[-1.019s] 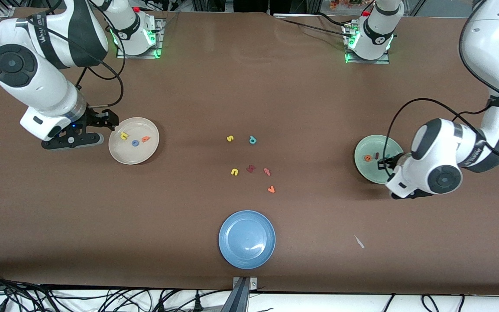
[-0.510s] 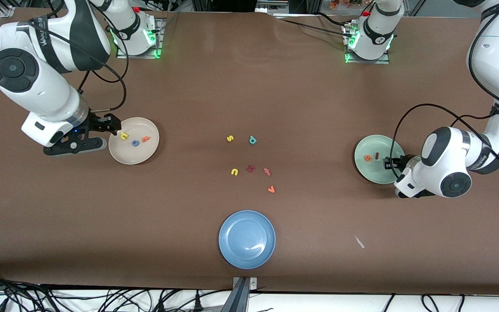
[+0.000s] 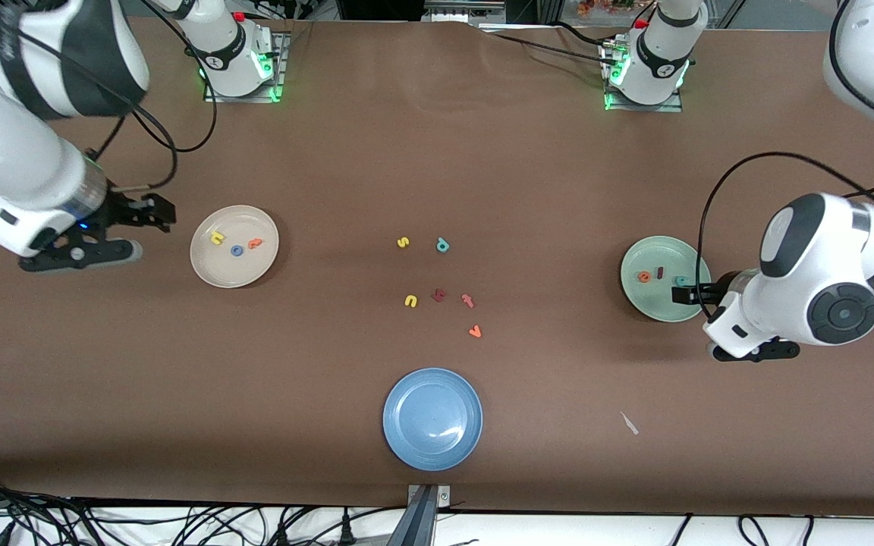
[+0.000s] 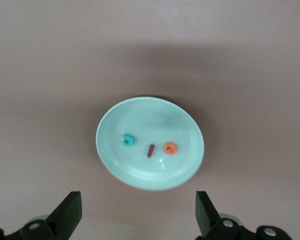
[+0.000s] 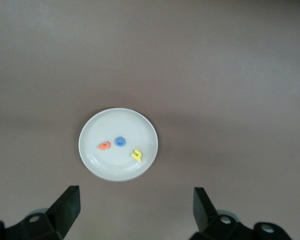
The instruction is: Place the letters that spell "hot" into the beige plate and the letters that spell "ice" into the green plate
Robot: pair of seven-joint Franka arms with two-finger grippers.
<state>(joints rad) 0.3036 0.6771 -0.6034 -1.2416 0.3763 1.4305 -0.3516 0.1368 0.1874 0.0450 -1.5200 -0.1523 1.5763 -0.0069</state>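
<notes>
Green plate (image 3: 663, 260) holds "ice"; beige plate (image 3: 234, 224) holds "hot".

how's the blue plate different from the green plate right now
The blue plate holds nothing, while the green plate holds a teal c, a dark red i and an orange e. The blue plate sits nearest the front camera at mid-table; the green plate is farther from it, at the left arm's end, by the open left gripper. Both are round, shallow and look alike in size.
</notes>
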